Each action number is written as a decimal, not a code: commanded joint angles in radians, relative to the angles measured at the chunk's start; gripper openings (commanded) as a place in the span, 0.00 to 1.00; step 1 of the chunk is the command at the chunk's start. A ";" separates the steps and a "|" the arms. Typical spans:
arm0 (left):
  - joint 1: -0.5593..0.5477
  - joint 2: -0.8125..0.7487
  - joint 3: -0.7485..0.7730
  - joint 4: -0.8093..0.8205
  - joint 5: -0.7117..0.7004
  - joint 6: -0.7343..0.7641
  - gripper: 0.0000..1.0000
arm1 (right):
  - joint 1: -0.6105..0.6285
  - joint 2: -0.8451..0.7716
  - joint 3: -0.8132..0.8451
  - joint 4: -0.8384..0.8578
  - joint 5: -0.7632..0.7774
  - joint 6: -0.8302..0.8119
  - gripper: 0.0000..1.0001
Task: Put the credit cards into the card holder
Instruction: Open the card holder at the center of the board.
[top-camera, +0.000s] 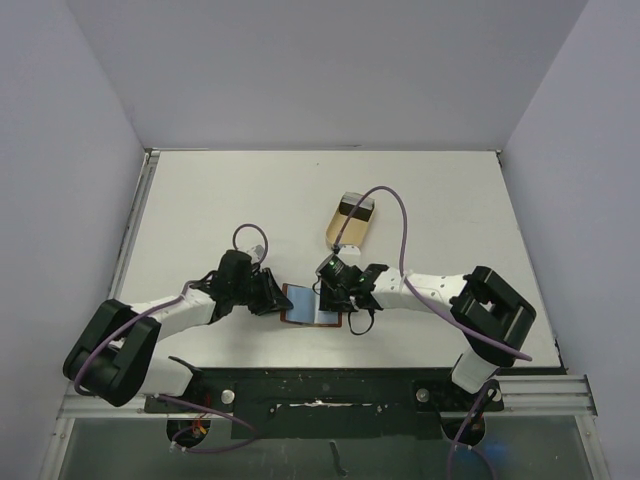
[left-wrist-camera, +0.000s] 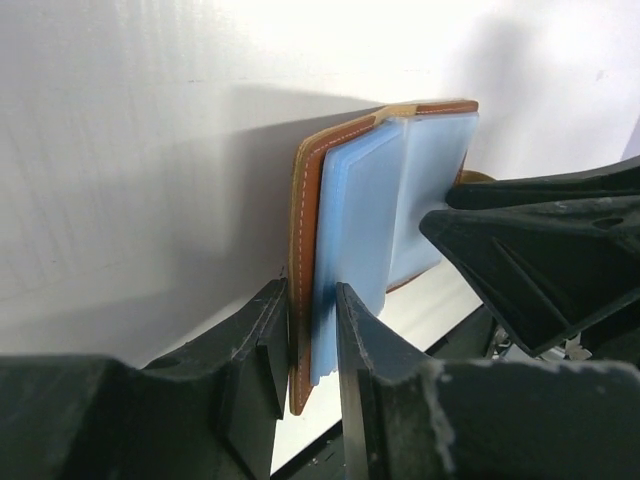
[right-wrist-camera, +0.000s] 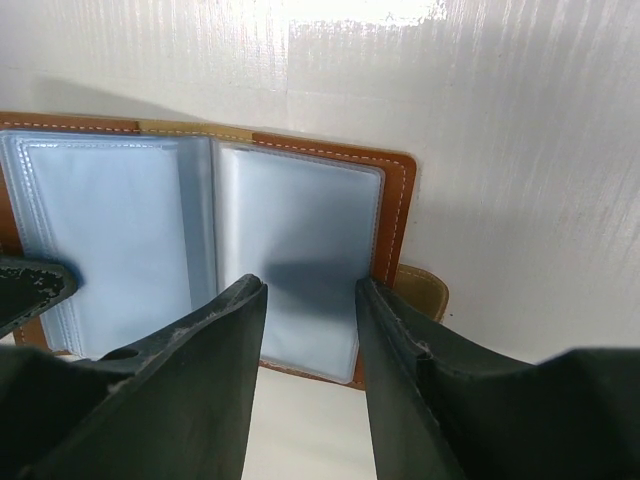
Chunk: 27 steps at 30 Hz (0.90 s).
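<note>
White arms (top-camera: 172, 312), black joints, purple cables (top-camera: 398, 210)

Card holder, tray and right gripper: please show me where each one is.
card holder (right-wrist-camera: 396, 220), right wrist view, on its brown right border.
tray (top-camera: 358, 233), top view, on its bare tan near part.
right gripper (right-wrist-camera: 310, 284), right wrist view, midway between its fingers.

A tan oval tray (top-camera: 345, 236) sits mid-way across the white desk (top-camera: 200, 200). Plain pale walls (top-camera: 330, 70) close it in.

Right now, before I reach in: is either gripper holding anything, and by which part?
Left gripper straddles the card holder's left edge; a firm clamp cannot be told. Right gripper open, holding nothing.
</note>
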 joint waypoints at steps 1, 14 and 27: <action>0.007 0.003 0.053 -0.047 -0.047 0.057 0.23 | 0.001 0.015 -0.036 0.004 0.039 0.015 0.42; 0.009 -0.018 0.067 -0.105 -0.096 0.087 0.23 | 0.001 0.013 -0.071 -0.004 0.058 0.026 0.41; 0.010 -0.053 0.044 0.004 0.050 0.076 0.00 | 0.012 -0.044 -0.019 0.030 0.025 -0.075 0.43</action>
